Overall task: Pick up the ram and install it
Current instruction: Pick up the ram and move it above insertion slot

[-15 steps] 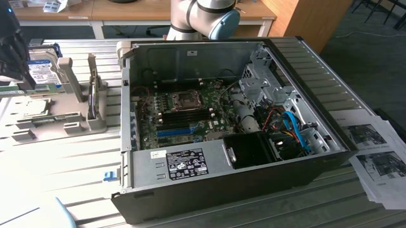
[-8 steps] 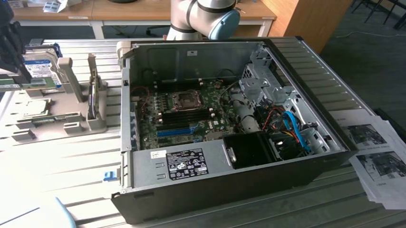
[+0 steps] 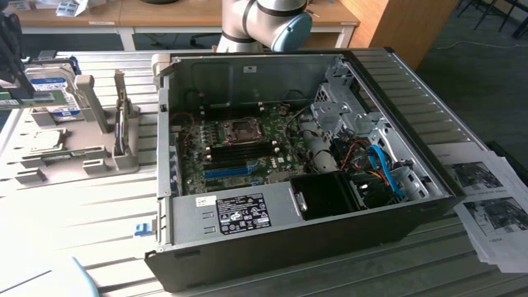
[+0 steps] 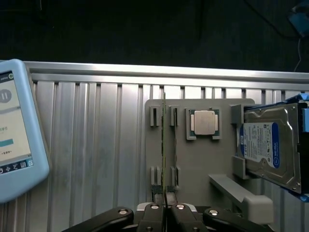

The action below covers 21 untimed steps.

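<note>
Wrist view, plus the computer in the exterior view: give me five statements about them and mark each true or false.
1. The ram stick stands on its edge in slots of the grey tray. True.
2. The gripper is closed on one end of the ram stick. True.
3. The processor chip sits inside the computer case. False: the processor chip lies in a pocket of the grey tray, beside the ram stick.
4. The hard drive carries a red label. False: the hard drive has a blue and white label.
5. The computer case lies open, with its circuit board exposed. True.
</note>
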Each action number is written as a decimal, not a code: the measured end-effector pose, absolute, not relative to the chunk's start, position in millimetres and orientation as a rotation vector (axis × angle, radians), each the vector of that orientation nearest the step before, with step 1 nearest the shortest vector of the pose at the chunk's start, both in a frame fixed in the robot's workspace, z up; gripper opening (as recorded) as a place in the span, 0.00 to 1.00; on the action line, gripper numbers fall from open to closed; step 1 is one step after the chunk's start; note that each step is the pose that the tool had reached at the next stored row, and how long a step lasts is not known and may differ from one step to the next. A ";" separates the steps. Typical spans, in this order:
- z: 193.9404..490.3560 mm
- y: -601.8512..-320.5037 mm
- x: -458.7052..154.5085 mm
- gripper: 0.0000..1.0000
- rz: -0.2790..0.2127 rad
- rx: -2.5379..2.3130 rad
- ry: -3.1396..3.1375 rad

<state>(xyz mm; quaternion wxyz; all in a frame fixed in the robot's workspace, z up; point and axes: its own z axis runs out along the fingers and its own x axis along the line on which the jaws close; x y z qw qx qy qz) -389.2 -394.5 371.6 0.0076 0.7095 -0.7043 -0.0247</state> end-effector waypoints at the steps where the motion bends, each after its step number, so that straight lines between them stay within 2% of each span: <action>1: 373.5 -394.5 -389.1 0.11 -0.077 2.218 -2.202; 21: 379.6 -394.5 -381.5 0.11 -0.077 2.218 -2.202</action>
